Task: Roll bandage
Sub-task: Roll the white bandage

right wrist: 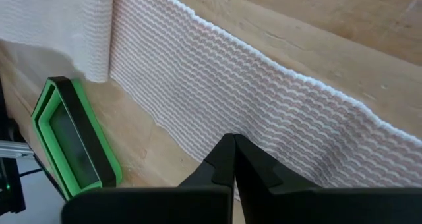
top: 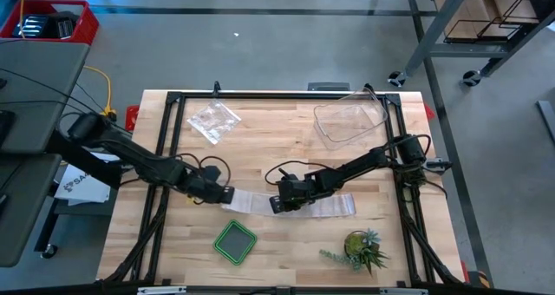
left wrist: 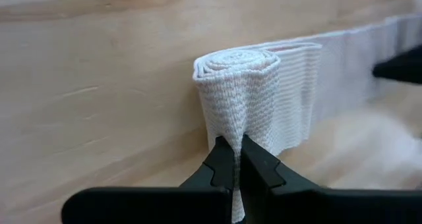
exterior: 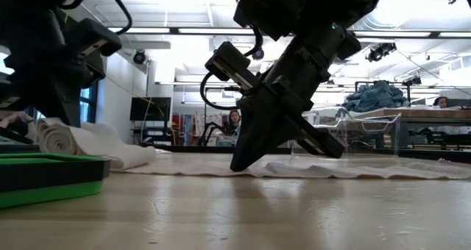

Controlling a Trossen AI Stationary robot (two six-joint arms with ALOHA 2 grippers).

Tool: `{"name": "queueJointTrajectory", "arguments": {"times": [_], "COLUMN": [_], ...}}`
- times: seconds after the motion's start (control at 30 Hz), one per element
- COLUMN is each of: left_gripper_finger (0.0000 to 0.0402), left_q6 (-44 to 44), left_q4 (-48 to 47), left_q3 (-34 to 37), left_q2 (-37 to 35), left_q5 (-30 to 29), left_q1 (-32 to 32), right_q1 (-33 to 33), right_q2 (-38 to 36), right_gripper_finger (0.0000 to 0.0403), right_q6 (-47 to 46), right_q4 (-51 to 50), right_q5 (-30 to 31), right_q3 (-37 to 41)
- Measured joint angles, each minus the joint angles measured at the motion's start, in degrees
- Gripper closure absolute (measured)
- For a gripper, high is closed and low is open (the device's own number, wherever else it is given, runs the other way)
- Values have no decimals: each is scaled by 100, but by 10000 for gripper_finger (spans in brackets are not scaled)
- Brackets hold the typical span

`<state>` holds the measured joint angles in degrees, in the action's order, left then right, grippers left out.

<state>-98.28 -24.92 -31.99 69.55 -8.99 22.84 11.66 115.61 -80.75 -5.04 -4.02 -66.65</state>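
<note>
Pale wooden planks make up the table (top: 286, 243), framed by a black rail. Across its middle lies the bandage (top: 329, 206), a white gauze strip partly wound into a small roll at its left end. The left gripper (top: 228, 193) is at that roll, its fingers (left wrist: 224, 168) pinched together on the rolled cloth. The right gripper (top: 277, 206) has its tips closed and pressed down on the flat strip near the middle, pinning it to the wood. Nearby sit a green tray (top: 235, 241), a clear tub (top: 349, 121), a plastic bag (top: 213, 120) and a small plant (top: 362, 248)
</note>
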Motion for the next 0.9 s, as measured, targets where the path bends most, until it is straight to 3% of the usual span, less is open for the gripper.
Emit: {"name": "queueJointTrajectory", "arguments": {"times": [0.3,0.57,0.9], "left_gripper_finger": [401,401,401], "left_q6": [-39,253,326], "left_q4": [-207,-227,-859], "left_q3": [-671,-1009,-1448], "left_q2": [357,989,948], "left_q5": [-376,-217,-409], "left_q1": [-1,-97,-264], "right_q1": [0,2,2], "right_q2": [0,0,-2], "right_gripper_finger": [403,403,403], "right_q6": [17,107,127], "right_q4": [-7,-9,-10], "right_q5": [52,53,53], "right_q3": [0,0,0]}}
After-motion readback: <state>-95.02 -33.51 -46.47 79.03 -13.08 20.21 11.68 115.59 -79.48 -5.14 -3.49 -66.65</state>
